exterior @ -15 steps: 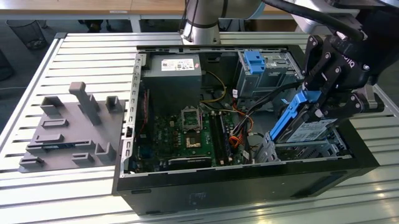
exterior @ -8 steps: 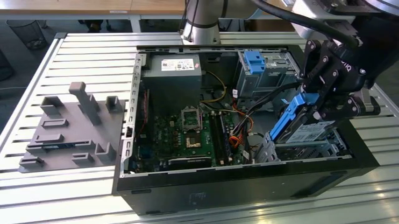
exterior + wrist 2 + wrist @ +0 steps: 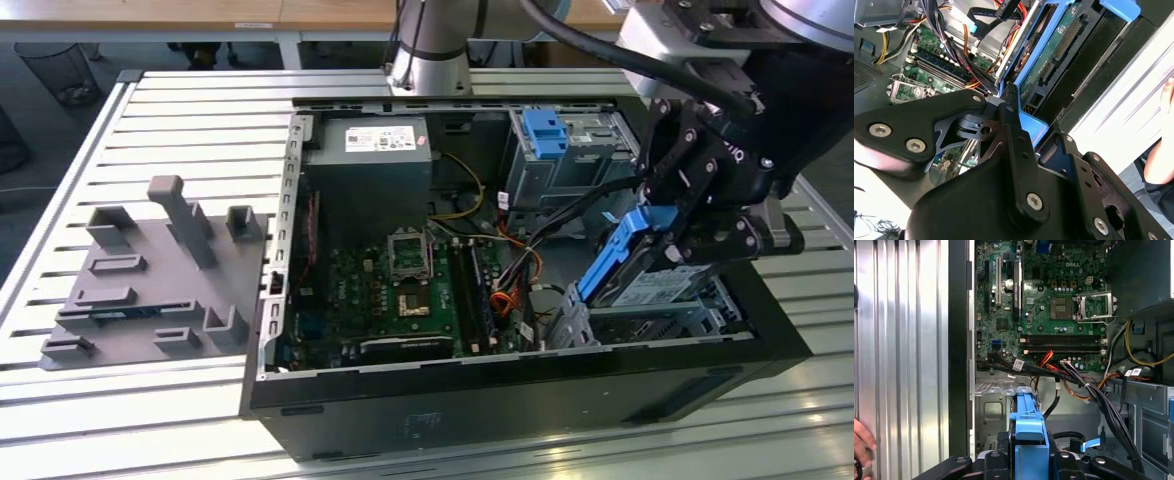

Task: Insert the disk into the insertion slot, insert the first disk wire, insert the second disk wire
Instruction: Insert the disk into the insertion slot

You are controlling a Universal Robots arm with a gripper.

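My gripper (image 3: 683, 240) is shut on the disk (image 3: 638, 268), a silver drive in a bright blue carrier. I hold it steeply tilted over the near right corner of the open computer case. Its lower end is down at the insertion slot (image 3: 667, 322), a low perforated silver-grey cage; I cannot tell whether they touch. In the second wrist view the black fingers (image 3: 1013, 131) clamp the blue carrier, with the disk's green circuit side (image 3: 1061, 42) facing out. The first wrist view looks along the carrier's edge (image 3: 1027, 432) toward the slot's sheet metal (image 3: 996, 407). Which loose cables (image 3: 527, 262) are the disk wires I cannot tell.
The motherboard (image 3: 400, 285) covers part of the case floor, with a power supply (image 3: 367, 165) behind it. A taller grey cage with a blue latch (image 3: 547, 135) stands at the back right. A grey fixture plate (image 3: 147, 280) lies at the exterior view's left. A person's hand (image 3: 861, 440) rests on the slatted table.
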